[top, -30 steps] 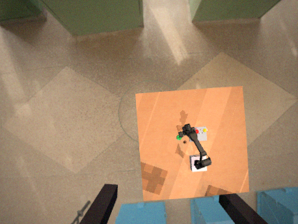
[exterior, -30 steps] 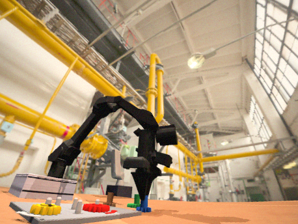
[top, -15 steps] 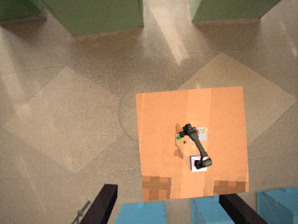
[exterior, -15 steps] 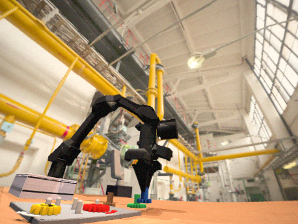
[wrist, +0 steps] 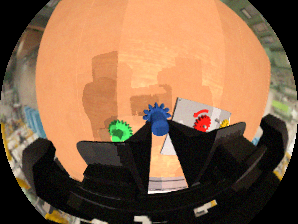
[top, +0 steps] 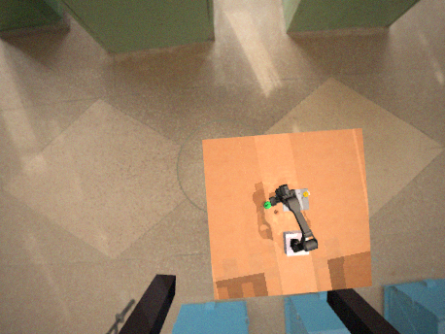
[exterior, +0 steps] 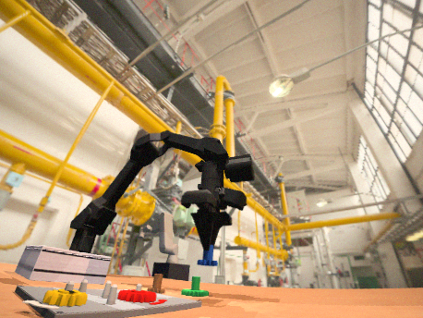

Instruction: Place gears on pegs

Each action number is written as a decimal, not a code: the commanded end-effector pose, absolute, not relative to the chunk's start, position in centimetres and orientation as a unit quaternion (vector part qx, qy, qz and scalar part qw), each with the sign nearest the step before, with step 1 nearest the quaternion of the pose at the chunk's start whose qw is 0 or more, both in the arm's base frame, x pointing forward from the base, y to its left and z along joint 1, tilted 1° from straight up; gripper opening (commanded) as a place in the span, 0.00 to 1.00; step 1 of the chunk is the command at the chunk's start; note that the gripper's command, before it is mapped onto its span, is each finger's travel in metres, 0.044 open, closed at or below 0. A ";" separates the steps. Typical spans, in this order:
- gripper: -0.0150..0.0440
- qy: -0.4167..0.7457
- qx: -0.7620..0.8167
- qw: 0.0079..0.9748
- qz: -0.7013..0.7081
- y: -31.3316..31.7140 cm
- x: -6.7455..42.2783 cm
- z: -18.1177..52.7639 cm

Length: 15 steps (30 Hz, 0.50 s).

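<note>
My gripper [exterior: 209, 249] [wrist: 158, 124] is shut on the upright stem of the blue gear [exterior: 207, 262] [wrist: 156, 111], holding it level in the air, left of the board in the wrist view. The green gear [top: 267, 205] [exterior: 195, 292] [wrist: 120, 130] stands on the table beside the board. The brown gear [top: 276, 212] [exterior: 158, 283] stands nearby; I cannot make it out in the wrist view. The grey board [top: 304, 205] [exterior: 182, 304] [wrist: 186, 108] bears the red gear [exterior: 137, 296] [wrist: 201, 124] and the yellow gear [top: 306, 194] [exterior: 65, 299]. Bare short pegs [exterior: 112, 295] [exterior: 83, 286] show between them.
The arm's pale base block [top: 288, 250] [exterior: 62, 264] stands on the wooden table [top: 238, 170] behind the board in the exterior view. The arm hides part of the board in the top view. The red arrow [wrist: 201, 113] lies beside the red gear.
</note>
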State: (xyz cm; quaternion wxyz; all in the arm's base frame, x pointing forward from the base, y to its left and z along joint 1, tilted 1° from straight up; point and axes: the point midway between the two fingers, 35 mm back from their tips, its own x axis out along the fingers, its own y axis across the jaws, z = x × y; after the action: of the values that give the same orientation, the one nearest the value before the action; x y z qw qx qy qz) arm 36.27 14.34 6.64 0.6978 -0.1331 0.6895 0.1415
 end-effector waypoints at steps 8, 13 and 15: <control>0.25 0.685 -0.134 0.702 0.144 14.0 36.2 10.2; 0.25 0.685 -0.134 0.702 0.144 13.8 36.0 11.7; 0.25 0.685 -0.134 0.702 0.144 13.8 36.0 12.2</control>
State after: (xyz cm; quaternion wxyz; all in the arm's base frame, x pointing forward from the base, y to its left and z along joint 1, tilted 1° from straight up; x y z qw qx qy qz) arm 35.97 13.85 10.93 0.6977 -0.1333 0.6895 0.1415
